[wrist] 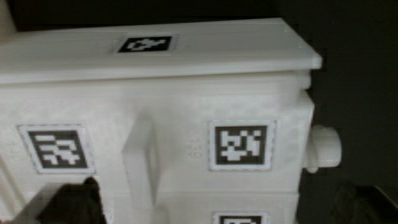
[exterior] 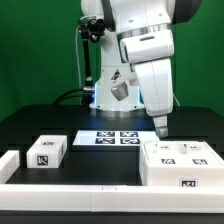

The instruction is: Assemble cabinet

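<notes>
Cabinet point(exterior: 181, 160) just beneath downward-pointing claw point(exterior: 161, 130)

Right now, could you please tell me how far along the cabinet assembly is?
The doors already sit in the cabinet body; the small white block lies apart from the cabinet, on the exterior view's left. In hand: the gripper hangs at the cabinet's top edge, holding nothing that I can see. Left: gripping the white block and fitting it to the cabinet.
</notes>
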{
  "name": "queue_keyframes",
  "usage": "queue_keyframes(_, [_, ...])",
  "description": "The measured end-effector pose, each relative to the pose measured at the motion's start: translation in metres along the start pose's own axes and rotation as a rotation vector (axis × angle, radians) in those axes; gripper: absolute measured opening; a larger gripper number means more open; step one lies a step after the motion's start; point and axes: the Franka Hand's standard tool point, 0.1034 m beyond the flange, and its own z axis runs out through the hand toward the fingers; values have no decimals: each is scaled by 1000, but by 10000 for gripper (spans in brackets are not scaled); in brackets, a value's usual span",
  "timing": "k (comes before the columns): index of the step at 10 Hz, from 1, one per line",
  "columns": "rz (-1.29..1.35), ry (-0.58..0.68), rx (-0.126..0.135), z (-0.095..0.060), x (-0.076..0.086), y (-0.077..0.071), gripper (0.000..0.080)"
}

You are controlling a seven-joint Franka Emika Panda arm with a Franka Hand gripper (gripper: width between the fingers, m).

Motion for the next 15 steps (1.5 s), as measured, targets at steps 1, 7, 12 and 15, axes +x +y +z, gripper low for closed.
queue_keyframes(1, [0, 0, 0, 0, 0, 0, 648])
queue_keyframes(7, [96, -25, -52, -3, 4, -39, 649])
queue_keyframes(12, [401, 2, -90, 1, 18, -52, 649])
queue_keyframes(15, [726, 53, -122, 6, 33, -52, 649])
